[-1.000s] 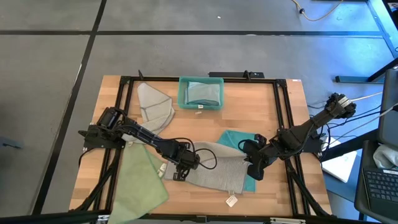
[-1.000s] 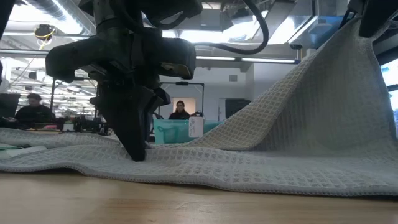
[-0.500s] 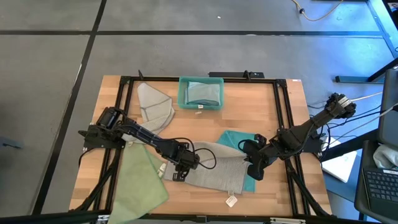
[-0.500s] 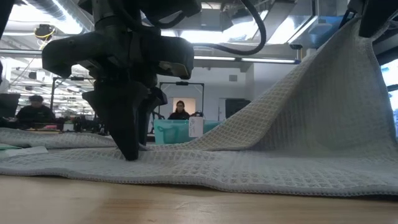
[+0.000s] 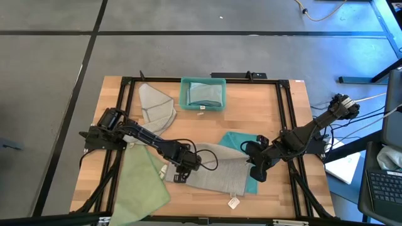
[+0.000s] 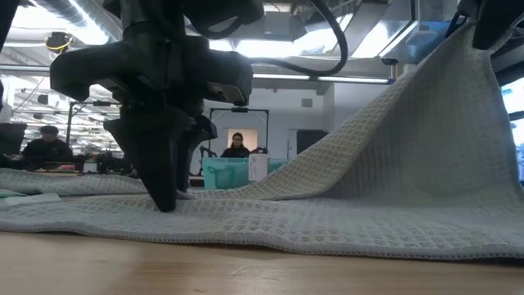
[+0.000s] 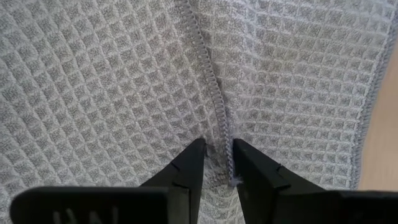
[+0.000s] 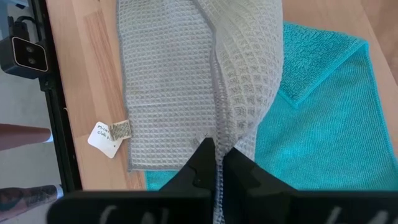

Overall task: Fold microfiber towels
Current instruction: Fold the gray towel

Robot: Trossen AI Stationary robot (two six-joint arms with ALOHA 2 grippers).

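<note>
A light grey waffle towel point(image 5: 217, 168) lies at the table's middle near side, over a teal towel point(image 5: 240, 140). My left gripper point(image 5: 179, 173) points down on the grey towel's left part, part open; it also shows in the low view point(image 6: 164, 201). My right gripper point(image 5: 254, 171) is shut on the towel's right edge and holds it raised, so the cloth slopes up to it point(image 6: 458, 98). A pale green towel point(image 5: 144, 182) lies flat at the near left. My left gripper has a hemmed edge point(image 7: 214, 112) of the grey towel between its two fingers, from above, pointing down. The hem runs in between the fingertips; the cloth around it lies flat on the table. My right gripper pinches the grey towel's hemmed edge point(image 8: 217, 124) between its two fingers. That side is lifted clear; the cloth hangs and slopes down from the fingers to the part that lies on the table and the teal towel.
A teal plastic bin point(image 5: 202, 93) with a folded cloth inside stands at the far middle. A folded grey towel point(image 5: 157, 104) lies at the far left. A white tag point(image 5: 233, 202) lies near the front edge. People sit in the room beyond point(image 6: 236, 146).
My left gripper has shifted a little toward the table's left edge, its fingers staying down on the grey towel. My right gripper has kept the towel's right side raised and still.
</note>
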